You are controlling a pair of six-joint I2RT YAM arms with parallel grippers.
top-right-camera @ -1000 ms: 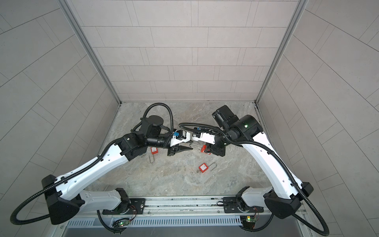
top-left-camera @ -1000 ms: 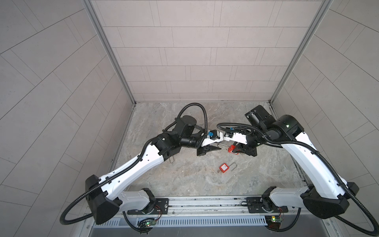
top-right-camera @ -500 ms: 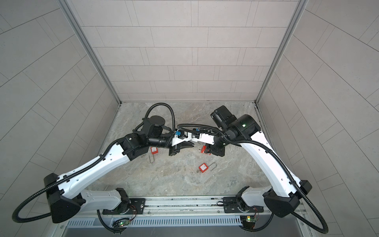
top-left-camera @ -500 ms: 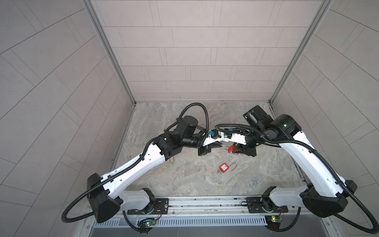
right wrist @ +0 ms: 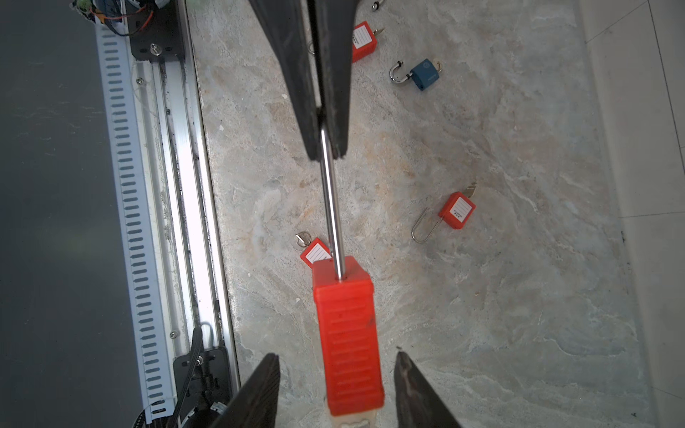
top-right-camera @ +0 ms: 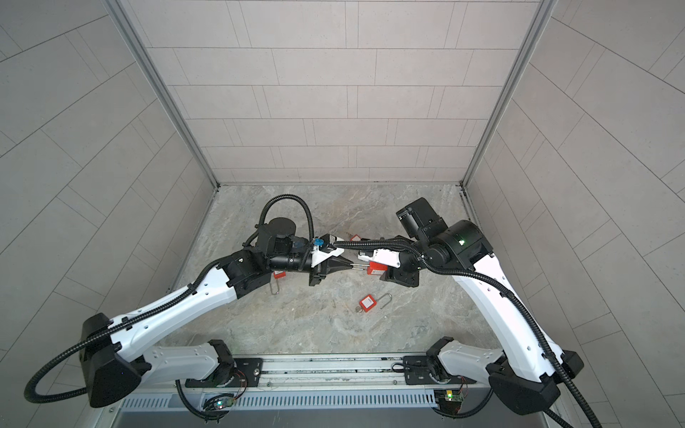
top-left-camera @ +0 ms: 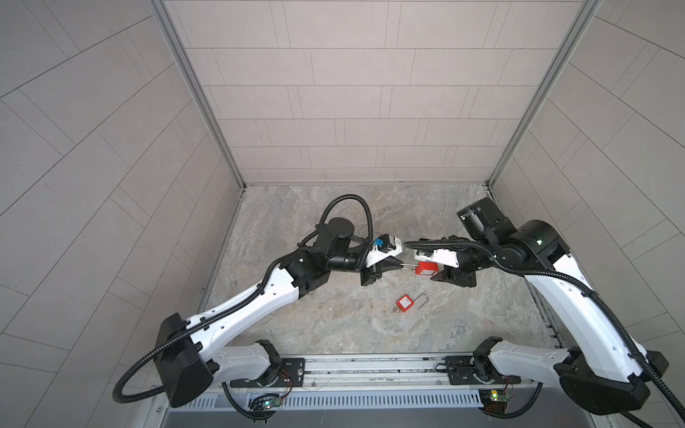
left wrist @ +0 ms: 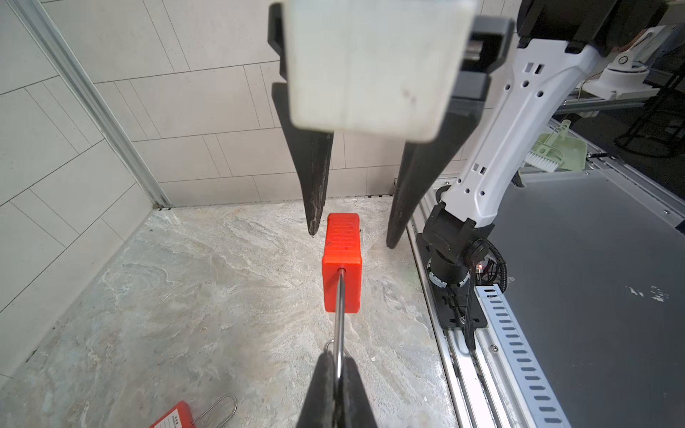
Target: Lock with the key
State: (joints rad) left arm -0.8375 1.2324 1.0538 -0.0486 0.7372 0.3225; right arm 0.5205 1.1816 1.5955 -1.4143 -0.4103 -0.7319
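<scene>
A red padlock (top-left-camera: 426,268) (top-right-camera: 376,268) hangs level above the floor between the two arms. My left gripper (left wrist: 335,357) (top-left-camera: 402,264) is shut on its steel shackle (right wrist: 331,207). The ribbed red body (right wrist: 346,333) (left wrist: 341,274) points at my right gripper (right wrist: 337,356) (top-left-camera: 435,272), which is open. Its two fingers stand either side of the body's end with a gap on each side. A pale piece (right wrist: 350,418) sticks out of that end. I cannot tell whether it is the key.
Several other padlocks lie on the marble floor: a red one with an open shackle (top-left-camera: 404,302) (right wrist: 457,210), a blue one (right wrist: 426,74), and red ones (right wrist: 365,40) (right wrist: 315,254) (top-right-camera: 278,274). The metal rail (top-left-camera: 370,367) runs along the front edge.
My right gripper's jaws have spread off the red padlock's body and drawn back a little. My left gripper has closed on the shackle and carries the padlock alone.
</scene>
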